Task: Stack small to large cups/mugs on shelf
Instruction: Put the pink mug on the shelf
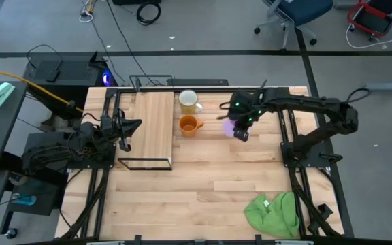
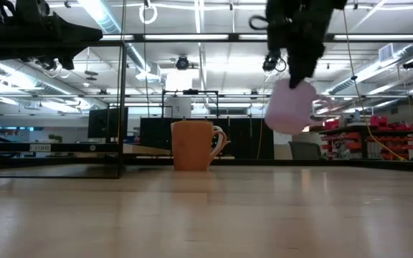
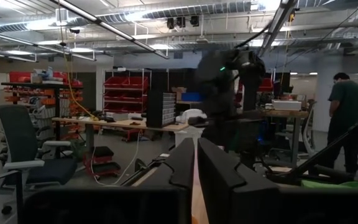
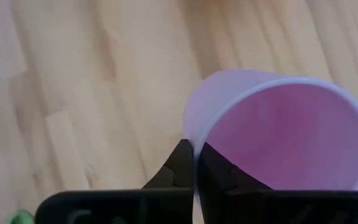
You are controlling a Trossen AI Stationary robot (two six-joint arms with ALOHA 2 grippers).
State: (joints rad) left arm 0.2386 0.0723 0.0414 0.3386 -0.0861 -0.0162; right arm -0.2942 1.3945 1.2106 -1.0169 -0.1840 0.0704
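Purple mug (image 2: 290, 106) hangs tilted above the table (image 1: 203, 190), its rim clamped in my right jaws, right of the orange mug (image 1: 190, 125). White mug (image 1: 188, 101) stands just behind the orange one, beside the shelf (image 1: 152, 126). My left jaws are together, waiting at the shelf's left.

No text, label, brand, number or sign is readable on anything on the table or beyond.
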